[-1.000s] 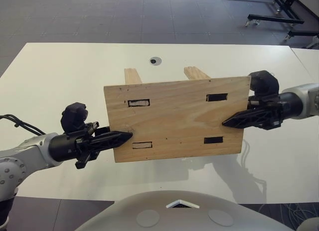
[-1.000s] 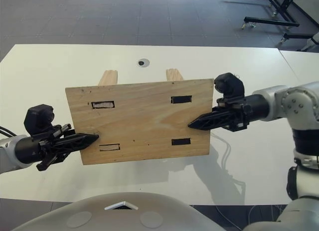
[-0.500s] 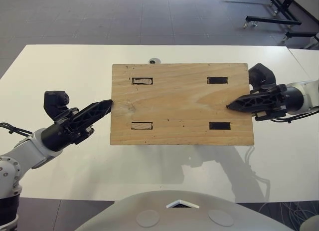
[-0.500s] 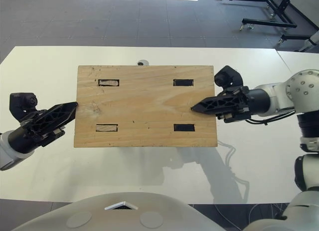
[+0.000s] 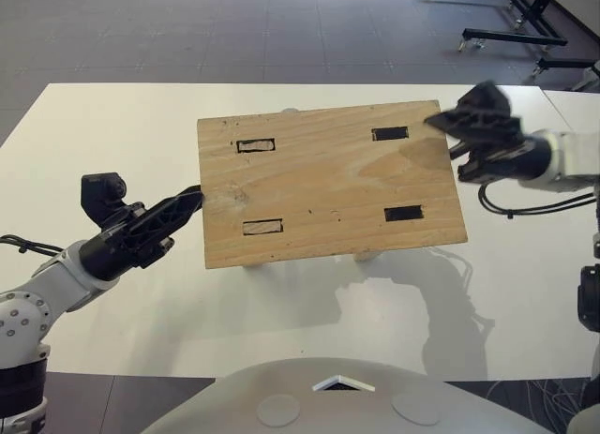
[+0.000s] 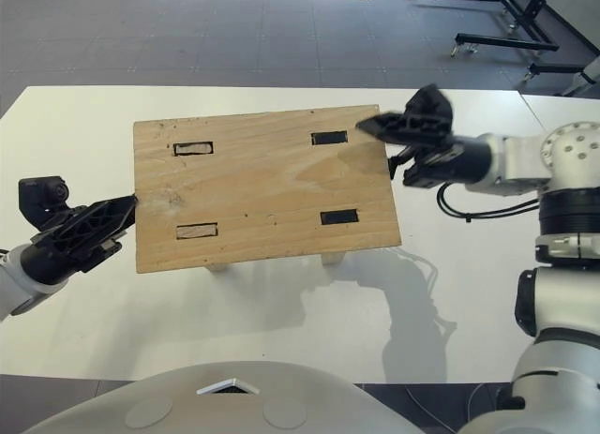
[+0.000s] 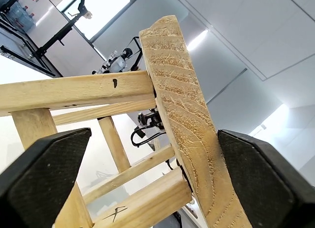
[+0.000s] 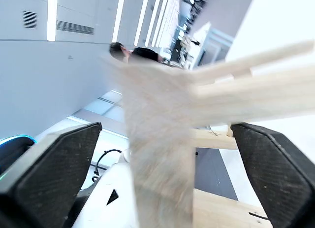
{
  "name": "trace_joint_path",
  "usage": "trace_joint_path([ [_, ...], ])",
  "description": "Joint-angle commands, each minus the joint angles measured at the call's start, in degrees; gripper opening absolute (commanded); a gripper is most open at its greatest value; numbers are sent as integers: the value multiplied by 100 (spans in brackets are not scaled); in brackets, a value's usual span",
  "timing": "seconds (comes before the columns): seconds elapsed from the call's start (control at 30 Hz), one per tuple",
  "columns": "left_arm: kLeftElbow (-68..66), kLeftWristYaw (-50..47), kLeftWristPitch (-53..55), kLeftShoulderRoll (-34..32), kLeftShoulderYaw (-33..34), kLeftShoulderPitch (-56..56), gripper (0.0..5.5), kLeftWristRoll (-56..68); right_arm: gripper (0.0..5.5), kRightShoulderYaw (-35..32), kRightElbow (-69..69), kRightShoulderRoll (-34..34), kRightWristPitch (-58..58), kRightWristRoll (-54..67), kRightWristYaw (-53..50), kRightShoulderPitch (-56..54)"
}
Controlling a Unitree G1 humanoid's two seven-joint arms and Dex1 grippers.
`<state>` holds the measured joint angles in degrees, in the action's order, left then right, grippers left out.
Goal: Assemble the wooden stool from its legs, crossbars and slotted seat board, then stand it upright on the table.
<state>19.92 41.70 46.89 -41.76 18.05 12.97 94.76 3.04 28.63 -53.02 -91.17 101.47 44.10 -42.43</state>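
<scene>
Left eye view: the stool stood mid-tabletop (image 5: 112, 125) with its slotted seat board (image 5: 319, 190) uppermost and leg ends (image 5: 366, 256) showing under the near edge. The left hand (image 5: 194, 198) met the board's left edge, and the right hand (image 5: 445, 120) was at its far right corner.

Left wrist view: the pads (image 7: 44, 179) were spread, with the board edge between them, against one pad and clear of the other. Crossbars (image 7: 74, 90) lay behind.

Right wrist view: a blurred board edge sat between parted pads (image 8: 54, 169), touching neither.

Assembled wooden stool (image 6: 262, 186), four-slot seat board (image 5: 328, 186) uppermost, slightly skewed, legs (image 5: 369, 256) beneath, over white table (image 5: 112, 125).
</scene>
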Motion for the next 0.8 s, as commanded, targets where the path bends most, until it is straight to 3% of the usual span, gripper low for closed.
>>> trace_joint_path([
  [0.03,-332,-246,89,10,67,-63,466,-462,483,-452,231,97,5,60,-191,-345],
  [0.4,-490,-507,228,128,94,-556,466,-589,483,-1407,-166,520,1105,-1933,-285,389],
  [0.67,-741,-419,274,-52,390,-874,466,-863,483,-2368,-723,1193,1572,-2096,-592,893],
  [0.8,-1039,-54,-94,-58,698,-956,466,-1521,483,-2691,-1689,1769,2699,-2589,-709,1373],
])
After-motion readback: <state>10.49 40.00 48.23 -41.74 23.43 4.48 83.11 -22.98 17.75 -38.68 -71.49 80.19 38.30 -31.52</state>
